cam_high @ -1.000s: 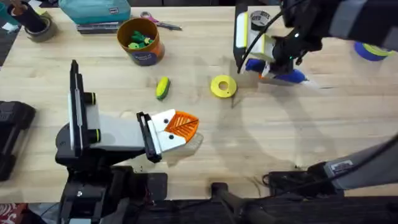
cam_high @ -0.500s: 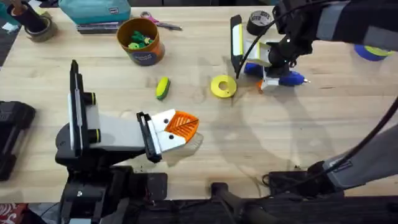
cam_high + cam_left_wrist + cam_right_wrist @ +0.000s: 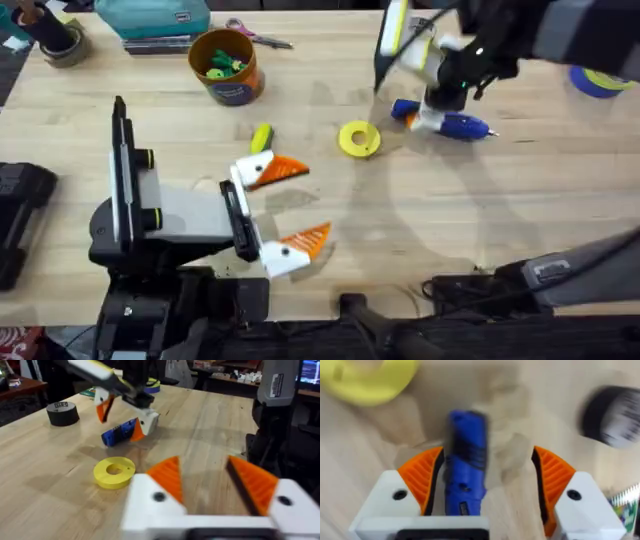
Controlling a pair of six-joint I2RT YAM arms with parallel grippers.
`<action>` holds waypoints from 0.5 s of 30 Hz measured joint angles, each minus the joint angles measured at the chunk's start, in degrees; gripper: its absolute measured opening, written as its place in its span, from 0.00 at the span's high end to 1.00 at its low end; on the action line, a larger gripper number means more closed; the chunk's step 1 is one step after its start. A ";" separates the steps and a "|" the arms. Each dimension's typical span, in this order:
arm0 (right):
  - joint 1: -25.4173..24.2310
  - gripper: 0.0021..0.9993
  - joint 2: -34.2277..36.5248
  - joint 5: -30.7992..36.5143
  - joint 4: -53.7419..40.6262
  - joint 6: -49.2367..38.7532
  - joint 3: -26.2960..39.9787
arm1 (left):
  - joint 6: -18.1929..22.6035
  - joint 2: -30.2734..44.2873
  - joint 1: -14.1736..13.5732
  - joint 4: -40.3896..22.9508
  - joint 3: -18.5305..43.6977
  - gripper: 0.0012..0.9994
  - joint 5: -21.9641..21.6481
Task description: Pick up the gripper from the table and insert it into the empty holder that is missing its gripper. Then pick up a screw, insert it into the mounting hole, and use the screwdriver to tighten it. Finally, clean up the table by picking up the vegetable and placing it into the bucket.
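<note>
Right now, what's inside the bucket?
In the overhead view the bucket holds small green and yellow toy pieces near its top. Anything beneath them is covered, and the vegetable lies outside on the table.

Even, bright light falls from above on the pale table [image 3: 520, 200], where my arms cast only soft grey shadows. From my right claw [image 3: 485, 485], the screwdriver [image 3: 465, 460] between my fingers and everything beyond is smeared with blur. From my left claw [image 3: 212, 480], my own fingers are soft, the things ahead sharper.
</note>
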 joint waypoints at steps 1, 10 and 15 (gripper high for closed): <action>0.00 0.00 -4.51 -1.05 1.87 12.87 1.16 | -0.09 0.00 0.00 -0.02 0.00 0.02 0.04; 0.00 0.00 -19.16 -2.39 1.69 50.74 6.97 | -8.81 0.00 -0.04 10.62 -0.24 0.01 -10.74; 0.00 0.00 -24.42 -2.63 -0.50 60.41 6.97 | -13.18 -0.01 -0.04 12.07 1.40 0.01 -19.46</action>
